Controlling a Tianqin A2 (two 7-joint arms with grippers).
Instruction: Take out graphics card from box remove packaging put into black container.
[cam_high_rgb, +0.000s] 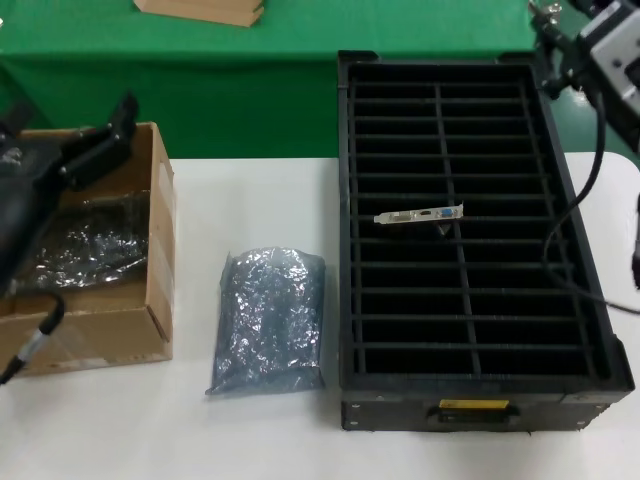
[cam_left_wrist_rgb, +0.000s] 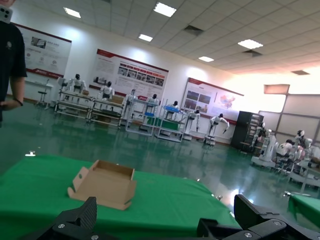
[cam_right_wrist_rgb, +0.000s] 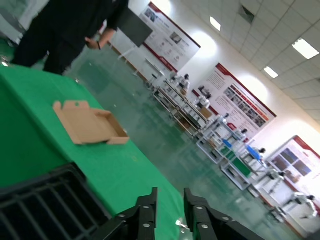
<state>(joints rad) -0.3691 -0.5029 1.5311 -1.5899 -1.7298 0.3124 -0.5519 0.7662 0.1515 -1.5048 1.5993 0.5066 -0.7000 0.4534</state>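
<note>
We see the graphics card (cam_high_rgb: 420, 215) standing in a middle slot of the black container (cam_high_rgb: 590, 330), its emptied packaging (cam_high_rgb: 268, 320) flat on the table between container and box (cam_high_rgb: 150, 300). Our left gripper (cam_high_rgb: 100, 150) hovers spread above the box; our right gripper (cam_right_wrist_rgb: 167, 212), fingers near-closed on nothing, sits raised past the container's far corner (presumably clear of it).

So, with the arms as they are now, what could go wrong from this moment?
1. The left gripper hangs over the box, close to its back rim; lowering it carelessly might catch the cardboard and shift the box.
2. The graphics card stands down in a slot of the black container, its bracket showing above the dividers, so a bump could slide it.
3. The empty packaging lies loose on the table; a passing arm might sweep it away.
</note>
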